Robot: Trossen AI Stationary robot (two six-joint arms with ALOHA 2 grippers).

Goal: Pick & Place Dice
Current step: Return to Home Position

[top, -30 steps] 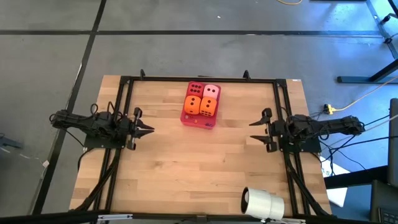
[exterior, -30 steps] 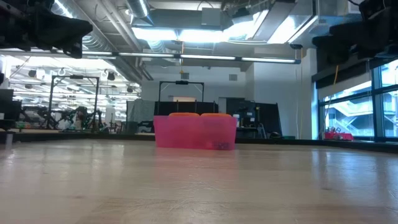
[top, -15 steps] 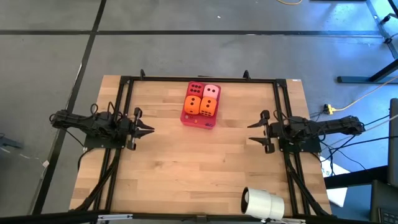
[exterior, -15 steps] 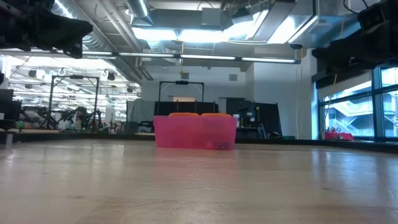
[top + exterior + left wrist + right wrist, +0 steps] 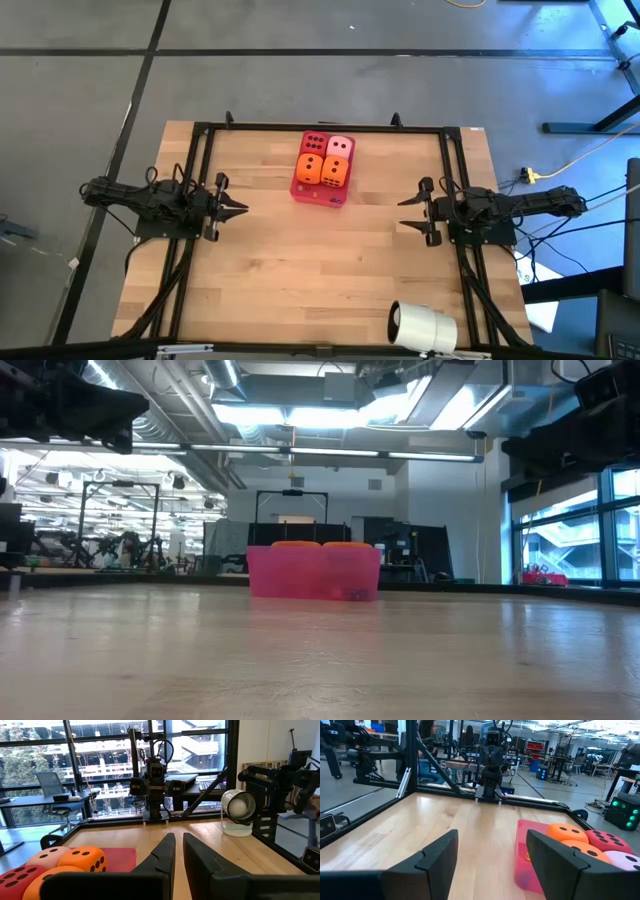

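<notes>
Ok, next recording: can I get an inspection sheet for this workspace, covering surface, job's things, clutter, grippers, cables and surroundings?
Surface: wooden table, bare wood inside a black frame.
Job's things: red die, pale pink die and two orange dice, packed together in the red tray at the table's far middle.
Clutter: white hollow cylinder at the near right edge.
Grippers: left gripper at the left side, jaws closed to a slit, holding nothing; right gripper at the right side, jaws part open, holding nothing.
Cables: yellow-plugged cable on the floor to the right; none on the wood.
Surroundings: grey floor; other rigs and windows beyond the table.
</notes>
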